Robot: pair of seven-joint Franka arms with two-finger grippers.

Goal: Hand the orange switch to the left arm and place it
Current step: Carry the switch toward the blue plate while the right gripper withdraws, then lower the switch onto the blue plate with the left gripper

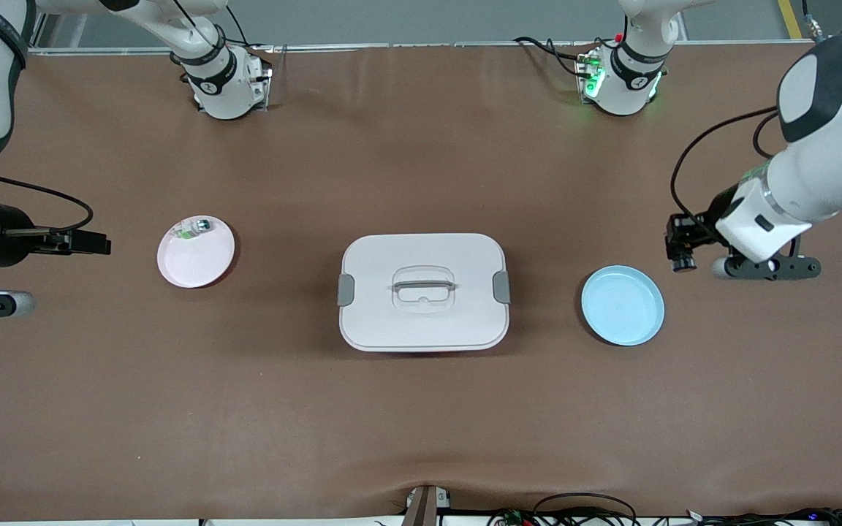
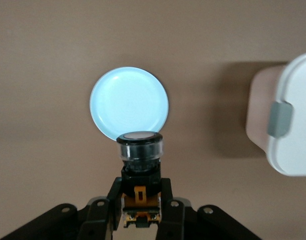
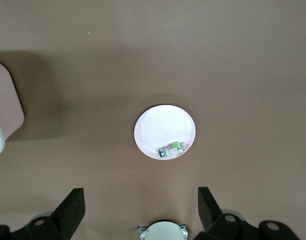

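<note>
Switch (image 2: pixel 139 160) is sitting clamped in the left gripper (image 2: pixel 139 212), hanging in the air near the blue plate (image 1: pixel 623 305) at the left arm's end of the table. Right gripper (image 3: pixel 141 207) is spread wide, holding nothing, hovering by the pink plate (image 1: pixel 195 252). Box (image 1: pixel 423 292) is sitting between both plates.

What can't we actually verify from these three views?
- Orange switch: its lower end sits between the left gripper fingers, partly hidden by them.
- Green-and-silver part on the pink plate: too small to identify in any view.
- White box: lid on, so contents hidden.
</note>
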